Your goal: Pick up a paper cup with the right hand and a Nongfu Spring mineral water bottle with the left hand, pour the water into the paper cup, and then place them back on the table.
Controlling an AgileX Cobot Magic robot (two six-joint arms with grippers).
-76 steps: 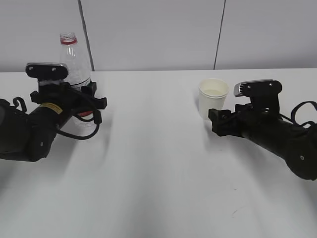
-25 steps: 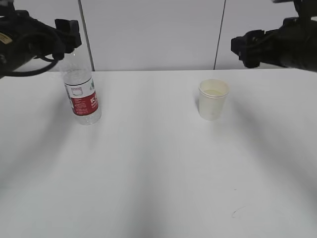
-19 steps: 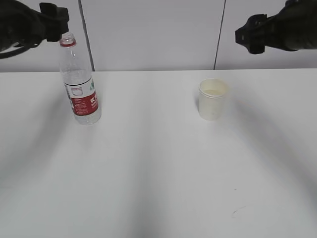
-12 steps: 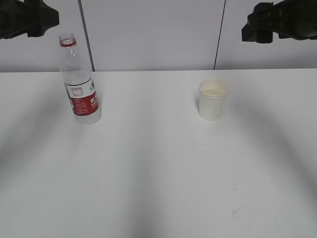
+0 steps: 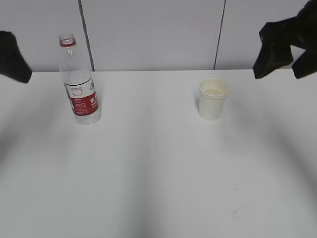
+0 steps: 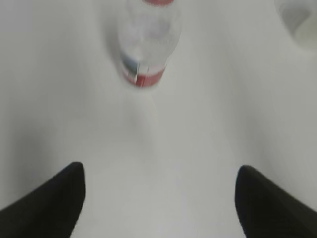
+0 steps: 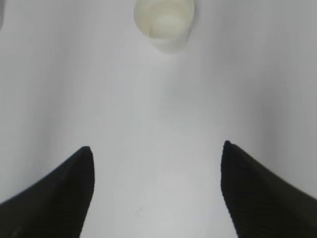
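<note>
The Nongfu Spring mineral water bottle (image 5: 79,82) stands upright and uncapped at the back left of the table (image 5: 148,163), and shows from above in the left wrist view (image 6: 147,44). The cream paper cup (image 5: 213,99) stands upright right of centre, with water in it (image 7: 165,22). My left hand (image 5: 12,57) hangs raised at the left edge, well clear of the bottle; its gripper (image 6: 158,171) is open and empty. My right hand (image 5: 287,47) is lifted high at the right, apart from the cup; its gripper (image 7: 157,148) is open and empty.
A grey panelled wall (image 5: 153,34) runs behind the table. A small dark scuff mark (image 5: 237,212) lies near the front right of the tabletop.
Both arms, first low beside the bottle and cup, have lifted and drawn outward toward the view's edges. Bottle and cup have stayed in place on the table.
</note>
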